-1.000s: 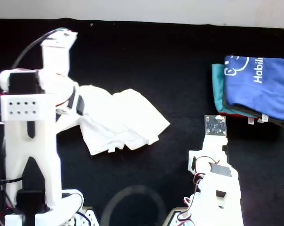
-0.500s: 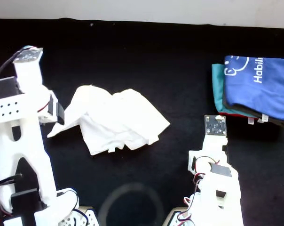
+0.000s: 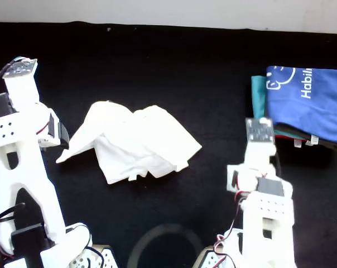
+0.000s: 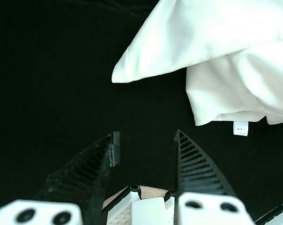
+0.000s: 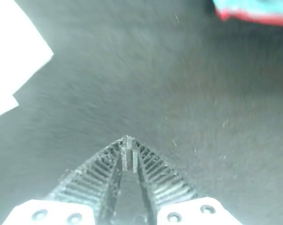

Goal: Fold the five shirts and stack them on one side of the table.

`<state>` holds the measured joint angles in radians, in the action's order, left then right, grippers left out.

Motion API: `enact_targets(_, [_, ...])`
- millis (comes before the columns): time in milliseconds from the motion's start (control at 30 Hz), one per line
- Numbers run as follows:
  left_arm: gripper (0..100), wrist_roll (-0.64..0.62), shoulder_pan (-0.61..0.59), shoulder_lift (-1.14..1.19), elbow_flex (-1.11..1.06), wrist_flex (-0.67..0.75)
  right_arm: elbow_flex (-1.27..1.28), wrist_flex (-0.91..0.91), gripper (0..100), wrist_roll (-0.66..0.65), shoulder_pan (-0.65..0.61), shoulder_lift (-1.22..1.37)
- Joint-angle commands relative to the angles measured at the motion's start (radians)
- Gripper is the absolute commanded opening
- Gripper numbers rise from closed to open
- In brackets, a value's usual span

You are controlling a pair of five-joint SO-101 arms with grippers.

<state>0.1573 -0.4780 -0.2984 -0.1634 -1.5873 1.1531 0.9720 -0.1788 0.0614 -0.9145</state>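
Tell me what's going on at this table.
It's a shirt-folding job for two arms. A folded stack with a blue shirt on top sits at the right side of the table. One white shirt lies rumpled mid-table. The left arm has its jaws open and empty, just short of that shirt's corner. The right arm has its jaws shut on nothing, over bare table between shirt and stack.

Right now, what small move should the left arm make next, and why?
Probably ease the left claw forward onto the white shirt at its pointed corner and close on it. The claw is open and empty over the table, that corner lies just ahead, and the shirt lies crumpled, apart from the stack.
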Motion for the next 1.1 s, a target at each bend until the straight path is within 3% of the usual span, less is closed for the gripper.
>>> enact_targets(0, [19, -0.002, -0.030, -0.025, 0.004, 0.002, -0.197, 0.113, 0.9, 0.008, -0.079, -0.002])
enact_targets(133, [19, -0.002, -0.053, -0.025, 0.004, 0.002, -0.282, 0.156, 1.7, 0.008, -0.222, -0.001])
enact_targets(333, [19, -0.002, -0.101, -0.025, 0.002, 0.002, -0.308, 0.154, 18.7, 0.008, -0.478, 0.001])
enact_targets(500, [19, -0.002, -0.156, -0.025, -0.004, 0.003, -0.309, 0.150, 18.7, 0.008, -0.650, 0.056])
enact_targets(933, [19, -0.002, -0.156, -0.025, -0.208, 0.092, -0.647, 0.163, 18.7, 0.009, -0.868, 0.639])
enact_targets(1067, [19, -0.002, -0.156, -0.025, -0.208, 0.089, -0.673, 0.108, 18.7, 0.009, -0.862, 0.797])
